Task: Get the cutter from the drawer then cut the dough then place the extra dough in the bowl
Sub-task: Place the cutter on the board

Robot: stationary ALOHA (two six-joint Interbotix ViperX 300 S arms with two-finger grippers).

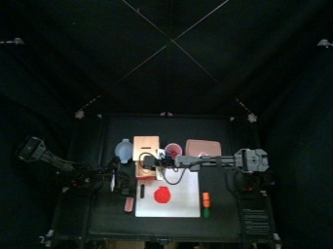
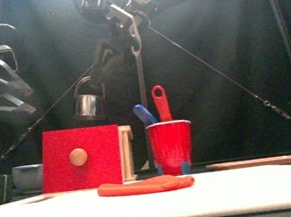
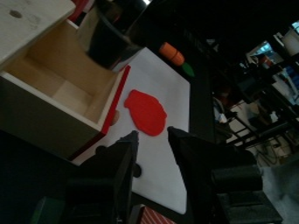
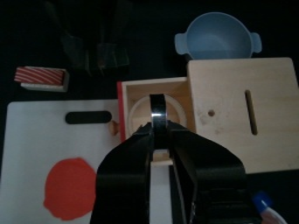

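The pale wooden box stands behind the white board, with its red-fronted drawer pulled open. My right gripper is over the drawer, shut on the wire handle of the round metal cutter. In the front view the cutter hangs just above the box top. A flat red dough disc lies on the board. Beside the box sits the blue-grey bowl. My left gripper hovers open and empty at the board's left edge, beside the drawer.
A red cup holding a blue and a red toy knife stands right of the box. The pink tray lies further right. An orange and green toy rests just beyond the board's right edge. A red-and-white striped toy lies off the board's left.
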